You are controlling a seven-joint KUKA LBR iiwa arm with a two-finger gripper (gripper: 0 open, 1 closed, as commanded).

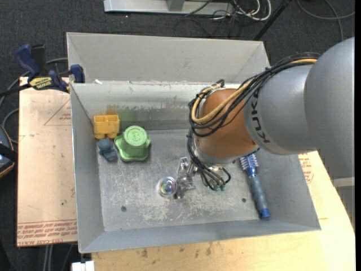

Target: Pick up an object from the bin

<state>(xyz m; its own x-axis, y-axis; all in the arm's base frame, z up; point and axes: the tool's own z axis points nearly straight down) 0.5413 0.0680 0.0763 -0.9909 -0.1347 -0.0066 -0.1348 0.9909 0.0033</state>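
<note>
My gripper [181, 187] hangs low over the middle of the bin floor, its metal fingers pointing down-left. Just left of the fingertips lies a small shiny round thing [167, 187] with a rainbow glint, close to or touching them. I cannot tell whether it sits between the fingers. A blue pen-like stick [255, 188] with a ribbed top lies to the right, partly under the arm.
At the bin's left stand a green round lid-shaped piece [133, 143], a yellow block [106, 125] behind it and a small grey-blue lump [107, 150] beside it. The arm's orange cover and cables hang over the bin's middle right.
</note>
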